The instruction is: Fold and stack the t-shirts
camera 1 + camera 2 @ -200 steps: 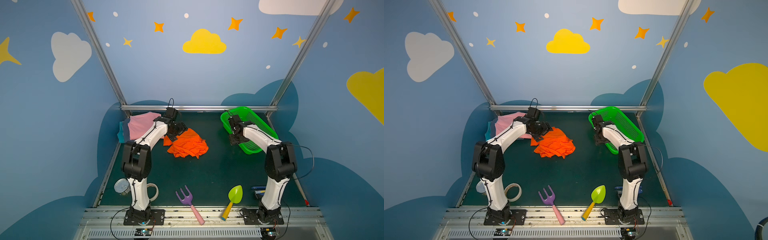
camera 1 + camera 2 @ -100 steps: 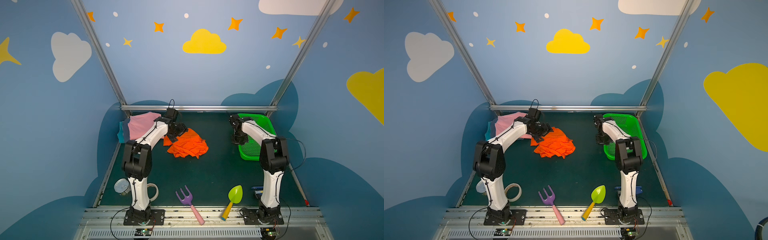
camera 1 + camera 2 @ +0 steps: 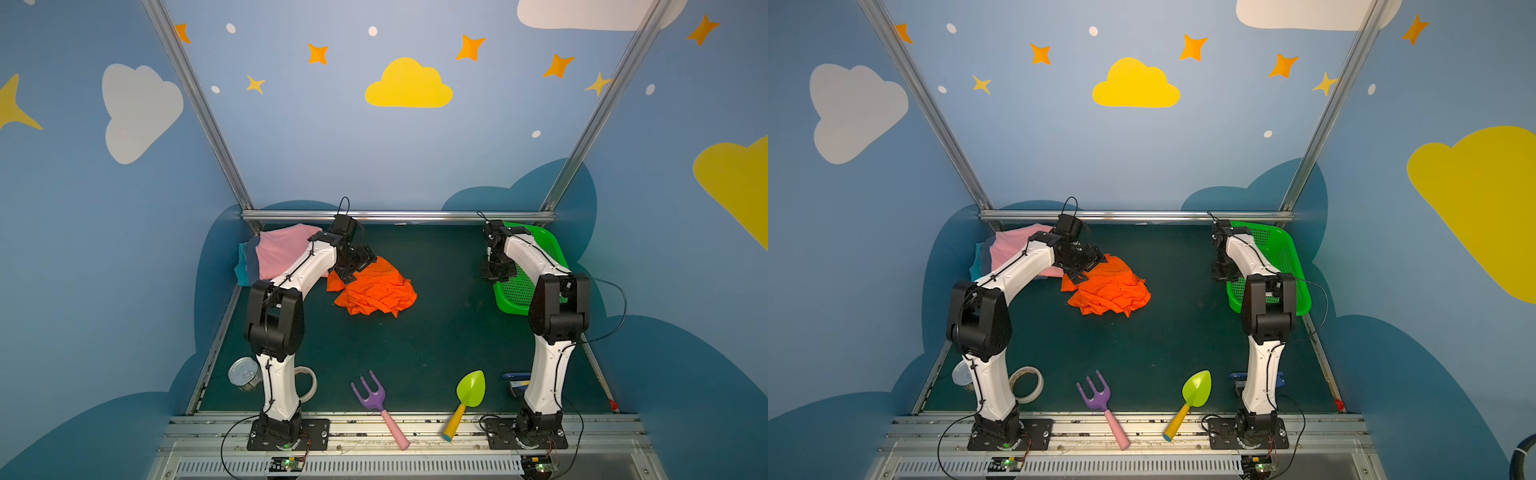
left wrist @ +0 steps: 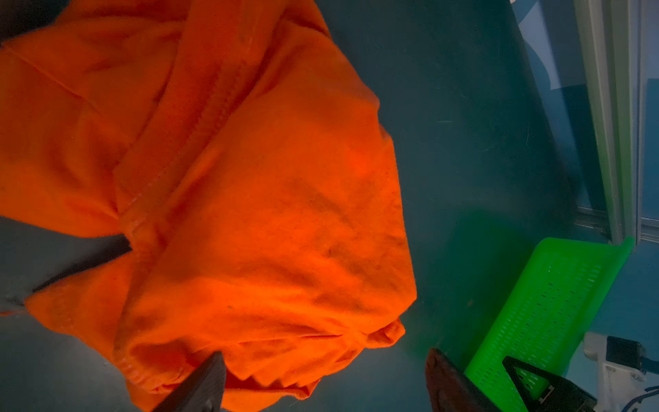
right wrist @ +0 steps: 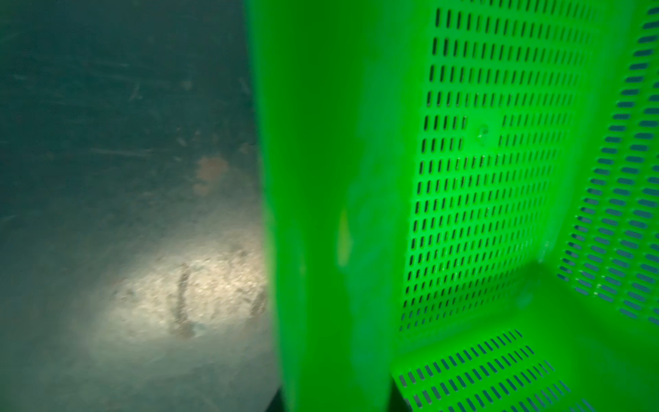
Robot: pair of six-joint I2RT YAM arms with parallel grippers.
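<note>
At 11 o'clock the crumpled orange shirt was overhung by the released left gripper, probably for gathering. At 2 o'clock the basket was clenched at its wall by the right gripper, likely to clear room.

Four t-shirts, one basket, one can, one tape roll, one rake, one trowel

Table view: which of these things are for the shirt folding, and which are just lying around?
For the job: orange t-shirt, folded pink shirt, grey-blue shirt, teal shirt.
Not part of it: green basket, tin can, tape roll, purple fork, green trowel.
</note>
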